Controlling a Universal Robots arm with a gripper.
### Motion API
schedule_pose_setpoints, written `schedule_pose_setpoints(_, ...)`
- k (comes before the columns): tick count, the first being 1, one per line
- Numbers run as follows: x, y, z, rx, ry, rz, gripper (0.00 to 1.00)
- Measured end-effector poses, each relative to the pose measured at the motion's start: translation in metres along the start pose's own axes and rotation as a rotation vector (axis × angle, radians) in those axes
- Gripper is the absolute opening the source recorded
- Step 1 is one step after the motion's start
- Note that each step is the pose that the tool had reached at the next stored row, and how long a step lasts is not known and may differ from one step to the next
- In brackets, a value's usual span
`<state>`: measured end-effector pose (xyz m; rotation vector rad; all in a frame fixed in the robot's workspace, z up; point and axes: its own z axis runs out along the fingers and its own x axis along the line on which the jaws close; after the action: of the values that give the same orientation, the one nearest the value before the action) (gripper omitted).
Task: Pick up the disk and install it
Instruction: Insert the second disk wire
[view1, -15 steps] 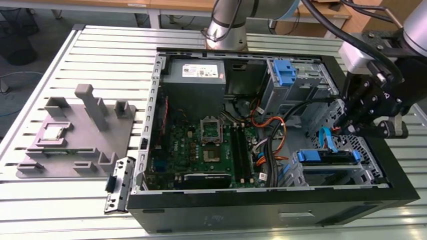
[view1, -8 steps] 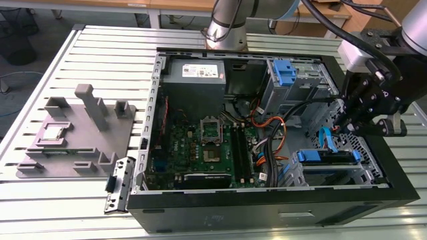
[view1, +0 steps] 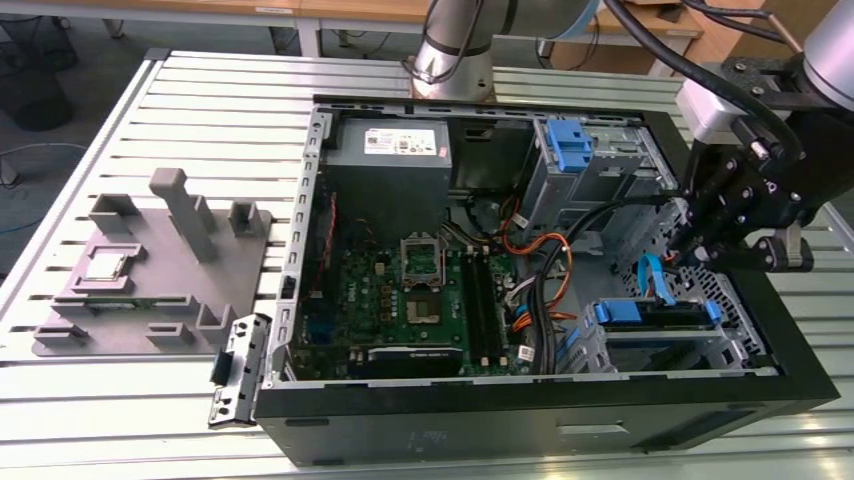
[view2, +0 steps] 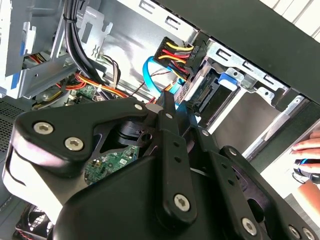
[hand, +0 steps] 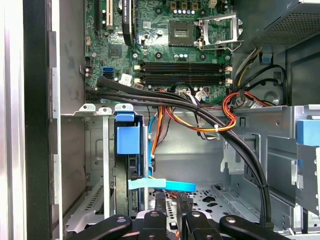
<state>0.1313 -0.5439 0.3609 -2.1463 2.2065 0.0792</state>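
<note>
The gripper hangs inside the open computer case, at the exterior view's right, just above the drive cage. The disk sits slotted in that cage, blue bracket showing. Fingers slightly open, holding nothing, near the light-blue cable.

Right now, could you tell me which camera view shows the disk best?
The exterior view: the disk sits in the case's drive cage, blue bracket along its length visible. The first wrist view shows its blue bracket end edge-on; the second wrist view shows its connector end beyond the gripper.
</note>
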Motion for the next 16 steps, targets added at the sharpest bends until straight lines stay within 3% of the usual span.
schedule_pose_setpoints(16, -0.0027, -0.0146, 0.0008, -0.0003, -0.0063, -0.001, 0.24)
